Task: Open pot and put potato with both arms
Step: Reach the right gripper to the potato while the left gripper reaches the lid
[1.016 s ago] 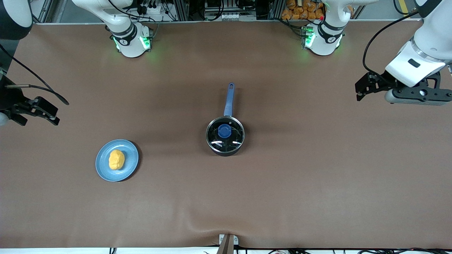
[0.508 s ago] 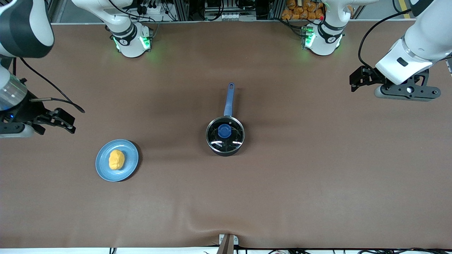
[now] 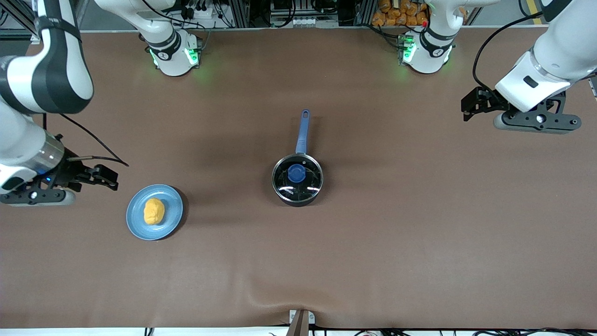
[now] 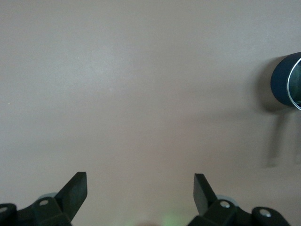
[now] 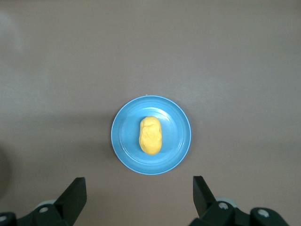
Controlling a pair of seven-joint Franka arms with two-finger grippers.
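The black pot (image 3: 297, 191) stands mid-table with its blue handle (image 3: 303, 130) pointing toward the robots' bases. Its glass lid with a blue knob (image 3: 296, 173) is on. The yellow potato (image 3: 153, 211) lies on a light-blue plate (image 3: 173, 205) toward the right arm's end. My right gripper (image 3: 111, 179) is open and empty in the air beside the plate; its wrist view shows the potato (image 5: 150, 135) on the plate (image 5: 178, 136) ahead of the gripper (image 5: 138, 186). My left gripper (image 3: 468, 108) is open and empty over bare table at the left arm's end (image 4: 138, 183); the pot's edge (image 4: 282, 84) shows there.
The brown table cover (image 3: 373, 242) has a small wrinkle near a metal clamp (image 3: 301, 319) at the front edge. The two arm bases (image 3: 172, 51) (image 3: 426, 49) stand along the back edge.
My right arm has swung in from the table's end toward the plate. My left gripper moved a little toward the bases and the middle, then stayed still. Pot, lid and potato have not moved.
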